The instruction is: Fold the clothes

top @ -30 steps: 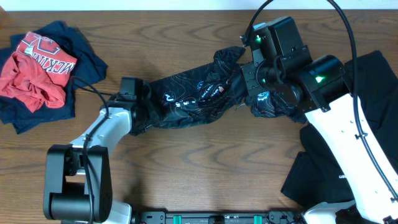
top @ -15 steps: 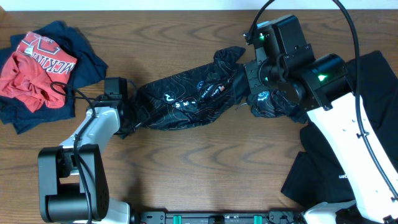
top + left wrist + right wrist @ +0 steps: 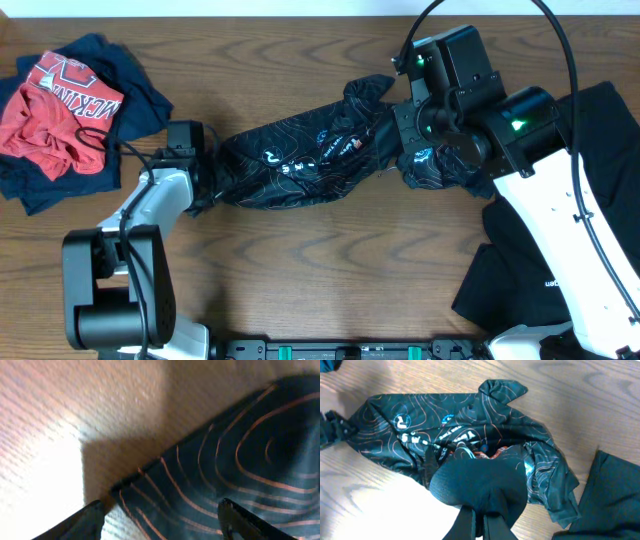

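Note:
The black jersey (image 3: pixel 300 160) with thin contour lines and small logos lies stretched left to right across the wooden table (image 3: pixel 330 260). My left gripper (image 3: pixel 203 175) sits low at its left end. In the left wrist view its fingers (image 3: pixel 92 520) stand wide apart, open, with the jersey's edge (image 3: pixel 240 450) lying between them. My right gripper (image 3: pixel 410 135) is over the jersey's right end. In the right wrist view the gripper (image 3: pixel 481 520) is shut on a bunched fold of the jersey (image 3: pixel 420 435), lifted off the table.
A red shirt (image 3: pixel 60 115) lies on a navy garment (image 3: pixel 140 95) at the back left. A plain black garment (image 3: pixel 600 130) is spread at the right, partly under my right arm. A rail (image 3: pixel 330 350) runs along the front edge.
My left gripper slid left along the jersey to its left end and its jaws opened wider. The right gripper kept its hold and barely moved.

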Available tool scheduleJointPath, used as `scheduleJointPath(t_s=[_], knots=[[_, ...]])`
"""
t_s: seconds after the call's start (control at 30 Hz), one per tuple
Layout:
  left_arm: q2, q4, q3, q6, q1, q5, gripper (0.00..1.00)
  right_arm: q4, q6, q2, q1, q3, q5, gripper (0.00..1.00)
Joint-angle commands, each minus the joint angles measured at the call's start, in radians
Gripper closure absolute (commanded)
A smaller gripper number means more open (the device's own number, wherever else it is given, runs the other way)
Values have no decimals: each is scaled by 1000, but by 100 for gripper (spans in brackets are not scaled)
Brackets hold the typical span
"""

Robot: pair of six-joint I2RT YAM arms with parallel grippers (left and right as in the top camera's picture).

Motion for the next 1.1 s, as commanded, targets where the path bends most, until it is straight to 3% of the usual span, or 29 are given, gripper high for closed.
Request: scheduleJointPath(t_s=[0.0,0.03,0.2,0.3,0.37,0.83,1.07], knots=[[101,-2,-63,-21,8,11,35,-5,-6,-2,-4,22,-34,99],[101,1,-63,-20,8,11,42,-8,-3,-2,-3,22,-33,99],[101,9,-63,-20,8,15,44,-11,-3,-2,-3,22,-64,99],[101,8,-63,-20,8,15,86,-12,2,-2,-3,22,-68,99],[101,5,-63,-20,8,16,94,-12,5,-2,-3,22,-71,100],[69,-10,-63,80,10,82,94,-33,4,-12,-3,22,-62,99],[-80,-63,-35,119,9,82,94,-23,4,-12,-14,22,58,99]])
